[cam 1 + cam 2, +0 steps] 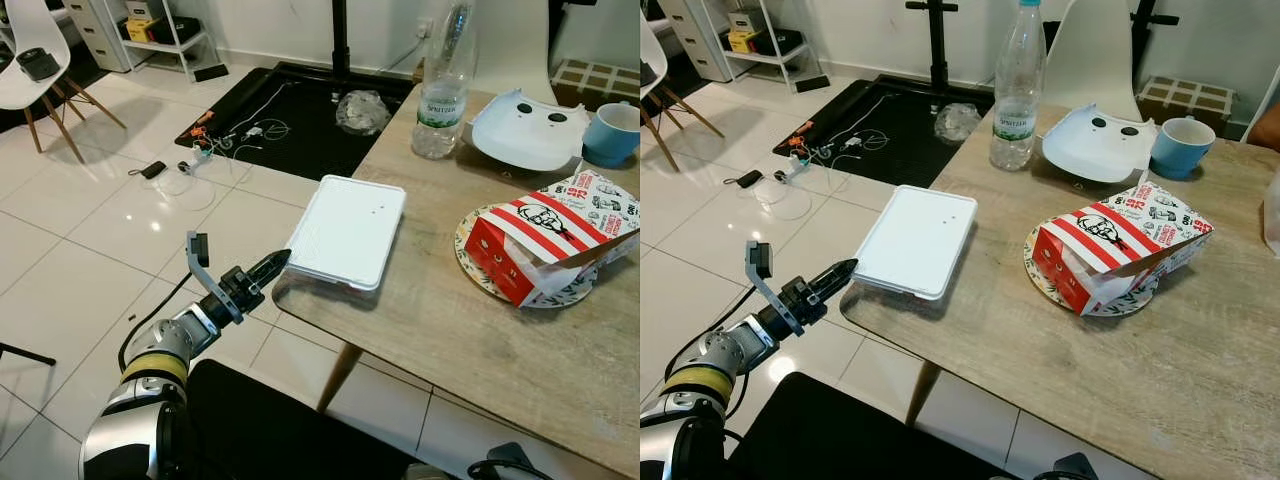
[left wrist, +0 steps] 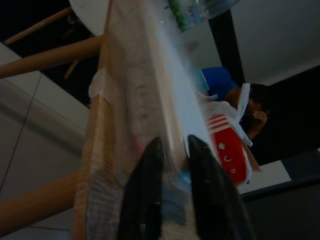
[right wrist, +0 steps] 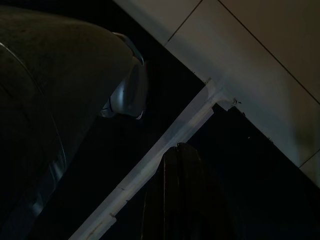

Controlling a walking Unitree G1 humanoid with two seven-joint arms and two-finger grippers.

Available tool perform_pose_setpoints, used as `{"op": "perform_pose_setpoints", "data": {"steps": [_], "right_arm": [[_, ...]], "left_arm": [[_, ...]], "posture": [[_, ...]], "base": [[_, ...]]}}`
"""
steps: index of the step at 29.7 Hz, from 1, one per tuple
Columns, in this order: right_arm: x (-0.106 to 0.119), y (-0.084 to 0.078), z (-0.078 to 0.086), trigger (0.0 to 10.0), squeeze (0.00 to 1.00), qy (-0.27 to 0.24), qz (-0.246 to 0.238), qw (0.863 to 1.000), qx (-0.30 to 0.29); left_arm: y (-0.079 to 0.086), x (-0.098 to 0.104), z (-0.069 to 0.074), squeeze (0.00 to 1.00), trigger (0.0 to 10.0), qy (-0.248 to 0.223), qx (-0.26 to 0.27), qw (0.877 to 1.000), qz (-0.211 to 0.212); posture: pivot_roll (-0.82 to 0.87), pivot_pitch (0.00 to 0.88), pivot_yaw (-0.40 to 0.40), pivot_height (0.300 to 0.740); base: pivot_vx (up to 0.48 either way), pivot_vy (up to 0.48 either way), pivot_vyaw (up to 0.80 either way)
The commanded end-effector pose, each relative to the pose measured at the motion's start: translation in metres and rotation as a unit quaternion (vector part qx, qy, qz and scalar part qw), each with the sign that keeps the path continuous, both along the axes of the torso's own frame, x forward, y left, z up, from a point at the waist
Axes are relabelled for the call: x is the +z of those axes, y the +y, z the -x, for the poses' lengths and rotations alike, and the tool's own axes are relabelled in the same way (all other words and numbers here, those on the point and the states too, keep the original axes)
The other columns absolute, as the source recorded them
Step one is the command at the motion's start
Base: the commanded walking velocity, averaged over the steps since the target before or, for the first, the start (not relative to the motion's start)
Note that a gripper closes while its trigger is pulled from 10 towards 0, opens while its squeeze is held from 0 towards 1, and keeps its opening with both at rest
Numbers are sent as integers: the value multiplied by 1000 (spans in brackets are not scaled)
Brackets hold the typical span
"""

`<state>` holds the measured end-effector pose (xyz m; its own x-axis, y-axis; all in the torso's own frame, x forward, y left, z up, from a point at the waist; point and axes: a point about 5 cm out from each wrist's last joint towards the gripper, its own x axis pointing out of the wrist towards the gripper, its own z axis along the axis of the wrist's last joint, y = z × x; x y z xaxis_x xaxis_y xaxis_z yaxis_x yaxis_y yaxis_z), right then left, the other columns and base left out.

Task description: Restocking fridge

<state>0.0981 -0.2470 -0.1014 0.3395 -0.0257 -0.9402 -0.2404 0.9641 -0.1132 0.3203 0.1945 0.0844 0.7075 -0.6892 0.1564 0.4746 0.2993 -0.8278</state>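
Two black fingers of the left gripper (image 1: 272,266) reach in from the near left, tips together at the near-left corner of the white lidded container (image 1: 346,230); the left wrist view shows them with a narrow gap, straddling the container's edge, though whether they actually pinch it cannot be told. The left arm (image 1: 160,350) is stretched low over the white tiled floor (image 1: 110,210) toward the table. The container lies flat on the wooden table (image 1: 470,330), at its near-left edge, slightly overhanging. To its right, well apart, a red-and-white striped fast-food box (image 1: 545,245) rests tilted on a patterned plate (image 1: 480,270), its flap open. Farther back, a clear plastic water bottle (image 1: 442,80) stands upright near the table's far-left edge. Right of the bottle lies a white moulded lid with two dark spots (image 1: 528,128), and just beside that, at the far right, a blue mug (image 1: 612,130). On the floor to the far left, cables (image 1: 225,140) lie on and beside a black mat (image 1: 290,120); a white chair (image 1: 40,60) stands at the far-left corner. Right gripper (image 3: 180,195): the right wrist view is very dark, fingers seen pressed together over dark flooring and a pale strip.
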Motion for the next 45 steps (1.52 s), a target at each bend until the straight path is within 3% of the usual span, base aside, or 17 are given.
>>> {"op": "perform_pose_setpoints", "data": {"steps": [1, 19, 22, 23, 24, 29, 32, 37, 38, 39, 44, 45], "right_arm": [[-1, 2, 1, 10000, 0, -3, -5, 1000, -10], [1, 1, -4, 10000, 0, -8, -4, 1000, -11], [1, 2, -6, 10000, 0, -10, -5, 1000, -13], [1, 3, -7, 10000, 0, -11, -7, 1000, -13], [1, 4, -8, 10000, 0, -12, -7, 1000, -12], [1, 6, -11, 10000, 0, -13, -9, 1000, -12], [2, 7, -15, 10000, 0, -17, -10, 1000, -12], [3, 7, -19, 10000, 0, -21, -10, 1000, -11], [4, 6, -20, 10000, 0, -22, -9, 1000, -11], [4, 6, -21, 10000, 0, -23, -9, 1000, -12], [4, 5, -21, 10000, 0, -23, -8, 1000, -12], [4, 5, -21, 10000, 0, -23, -8, 1000, -12]], "left_arm": [[0, -11, 7, 0, 0, 27, -8, 1000, -11], [3, 1, 9, 0, 0, -18, -26, 999, 17], [11, 17, 5, 0, 0, -54, -9, 998, 40], [19, 37, 3, 0, 0, -98, 1, 993, 65], [19, 44, 2, 0, 0, -113, 2, 991, 69], [11, 53, 6, 0, 0, -139, -15, 987, 74], [-2, 57, 10, 0, 0, -153, -33, 984, 89], [-16, 53, 14, 0, 0, -145, -45, 984, 95], [-22, 46, 18, 0, 3176, -139, -45, 987, 72], [-24, 43, 19, 0, 10000, -139, -44, 988, 57], [-14, 29, 19, 0, 10000, -133, 5, 991, -27], [-14, 29, 19, 0, 10000, -133, 5, 991, -27]], "posture": [[-81, 75, 76, 740], [-76, 47, 65, 740], [-71, 34, 60, 740], [-65, 29, 57, 740], [-61, 25, 55, 740], [-52, 13, 50, 740], [-51, 0, 43, 740], [-46, 0, 37, 740], [-48, 0, 38, 740], [-48, 0, 38, 740], [-46, 0, 34, 740], [-46, 0, 34, 740]], "base": [[0, 0, 0], [0, 0, 0], [0, 0, 0], [0, 0, 0], [0, 0, 0], [0, 0, 0], [0, 0, 0], [0, 0, 0], [0, 0, 0], [0, 0, 0], [0, 0, 0], [0, 0, 0]]}}
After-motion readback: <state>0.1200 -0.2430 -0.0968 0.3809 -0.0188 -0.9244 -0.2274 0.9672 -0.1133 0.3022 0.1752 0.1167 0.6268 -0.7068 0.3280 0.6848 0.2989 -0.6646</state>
